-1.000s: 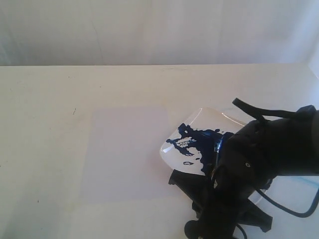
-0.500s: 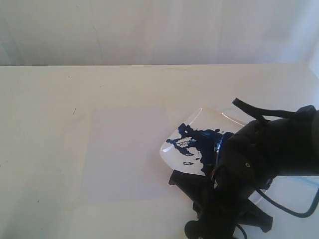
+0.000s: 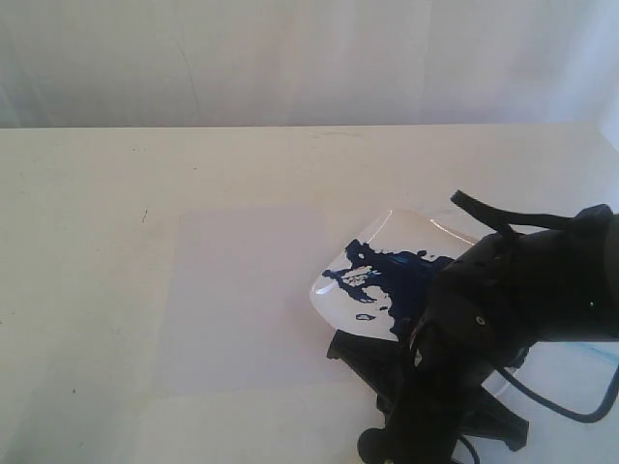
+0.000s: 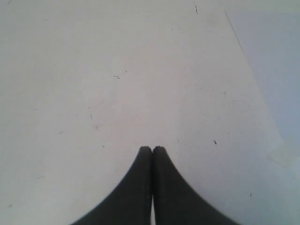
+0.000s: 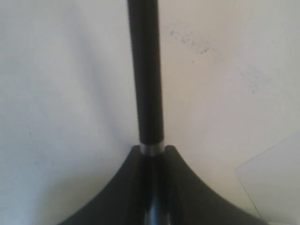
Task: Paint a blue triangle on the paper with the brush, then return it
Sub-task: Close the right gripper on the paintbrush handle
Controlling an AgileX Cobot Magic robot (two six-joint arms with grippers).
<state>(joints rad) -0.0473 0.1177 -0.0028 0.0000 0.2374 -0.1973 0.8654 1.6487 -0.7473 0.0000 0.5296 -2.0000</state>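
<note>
I'm watching right claw (image 5: 151, 148) clenching brush (image 5: 145, 70) at ferrule, hovering at plate's (image 3: 404, 217) 6 o'clock; paper (image 3: 247, 295) lying on worktop (image 3: 97, 193) at plate's 9 o'clock; left claw (image 4: 152, 149) sitting clenched, empty.

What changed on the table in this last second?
Almost nothing. The right arm hangs where it was over the near edge of the plate; only a small bright-blue streak beside it has slipped from sight. The right pincer now clasps the brush. The paper and paint blotch are unchanged.
</note>
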